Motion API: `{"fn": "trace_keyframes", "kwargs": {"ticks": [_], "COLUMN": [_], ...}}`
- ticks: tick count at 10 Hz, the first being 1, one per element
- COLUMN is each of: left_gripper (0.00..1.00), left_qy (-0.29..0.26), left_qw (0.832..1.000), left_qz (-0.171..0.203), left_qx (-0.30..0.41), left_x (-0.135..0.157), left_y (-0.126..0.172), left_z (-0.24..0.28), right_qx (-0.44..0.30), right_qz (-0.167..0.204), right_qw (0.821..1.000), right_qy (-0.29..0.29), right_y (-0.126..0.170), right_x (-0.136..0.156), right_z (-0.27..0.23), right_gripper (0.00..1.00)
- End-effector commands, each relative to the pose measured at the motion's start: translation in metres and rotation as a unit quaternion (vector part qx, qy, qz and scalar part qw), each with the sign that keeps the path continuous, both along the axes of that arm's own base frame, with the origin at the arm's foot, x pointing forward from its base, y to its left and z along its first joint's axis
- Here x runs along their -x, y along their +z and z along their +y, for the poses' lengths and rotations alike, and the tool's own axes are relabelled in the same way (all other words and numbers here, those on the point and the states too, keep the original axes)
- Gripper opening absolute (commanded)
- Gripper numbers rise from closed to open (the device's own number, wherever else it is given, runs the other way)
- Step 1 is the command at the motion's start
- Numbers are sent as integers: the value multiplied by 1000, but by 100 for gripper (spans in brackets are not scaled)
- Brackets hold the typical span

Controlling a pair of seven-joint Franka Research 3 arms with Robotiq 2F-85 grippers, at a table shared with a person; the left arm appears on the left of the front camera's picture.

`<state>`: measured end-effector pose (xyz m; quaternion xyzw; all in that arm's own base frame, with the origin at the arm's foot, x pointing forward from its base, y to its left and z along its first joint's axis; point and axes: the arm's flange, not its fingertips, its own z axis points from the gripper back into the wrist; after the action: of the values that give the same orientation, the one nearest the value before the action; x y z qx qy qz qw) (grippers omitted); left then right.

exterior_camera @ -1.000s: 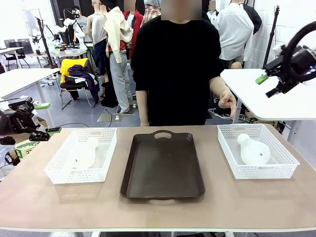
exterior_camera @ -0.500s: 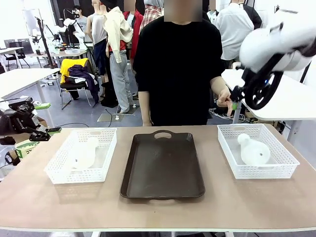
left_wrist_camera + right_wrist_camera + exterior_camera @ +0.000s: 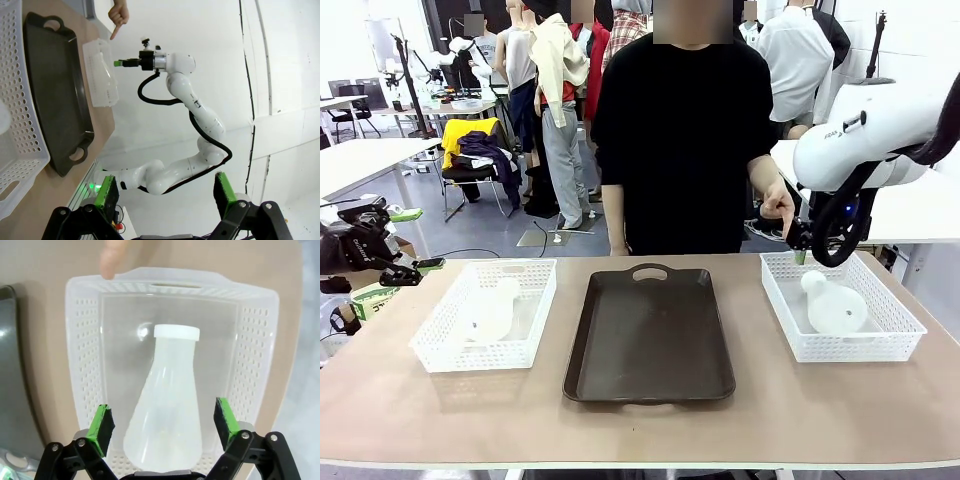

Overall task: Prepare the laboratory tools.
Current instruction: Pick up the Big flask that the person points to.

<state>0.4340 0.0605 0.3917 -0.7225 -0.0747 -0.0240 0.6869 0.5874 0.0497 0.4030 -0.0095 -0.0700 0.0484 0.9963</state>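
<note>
On my front feed the right gripper (image 3: 800, 254) hangs above the flask in the right basket (image 3: 842, 351), fingers pointing down. From its wrist camera I see the 2 green pads (image 3: 102, 423) spread wide, with nothing between them; it is not touching anything. The right flask (image 3: 167, 410) lies on its side on the basket floor directly under that gap, its capped neck towards the far wall and its wide base towards the near wall. A person stands at the far side, and the person's hand (image 3: 779, 205) hangs just beside the gripper with 1 finger pointing down at the basket's far-left corner. The left gripper (image 3: 165, 193) is off the left end of the table (image 3: 650, 432), well apart from everything on it; its pads stand wide apart with only air between them. The left flask (image 3: 488, 313) lies on its side in the left basket (image 3: 480, 358), neck towards the far side. Between the 2 baskets the dark tray (image 3: 650, 340) sits flat, its handles at the far and near ends.
</note>
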Motion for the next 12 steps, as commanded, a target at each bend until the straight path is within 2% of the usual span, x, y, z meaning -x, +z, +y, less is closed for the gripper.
{"fn": "trace_keyframes", "kwargs": {"ticks": [1,4,8,11,12], "left_gripper": [100,100,100,100,100], "left_qy": [1,1,1,1,1], "left_qw": [1000,1000,1000,1000,1000], "left_qz": [-3,-3,-3,-3,-3], "left_qx": [0,0,0,0,0], "left_x": [0,0,0,0,0], "left_y": [1,1,1,1,1], "left_z": [1,1,1,1,1], "right_qx": [16,22,18,15,5], "right_qz": [28,32,62,69,78], "right_qw": [999,997,991,989,991], "right_qy": [-28,-66,-116,-129,-113], "right_y": [-8,-27,-45,-53,-56], "right_x": [-22,-39,-59,-63,-64], "right_z": [5,9,4,-5,-7], "right_gripper": [100,100,100,100,100]}}
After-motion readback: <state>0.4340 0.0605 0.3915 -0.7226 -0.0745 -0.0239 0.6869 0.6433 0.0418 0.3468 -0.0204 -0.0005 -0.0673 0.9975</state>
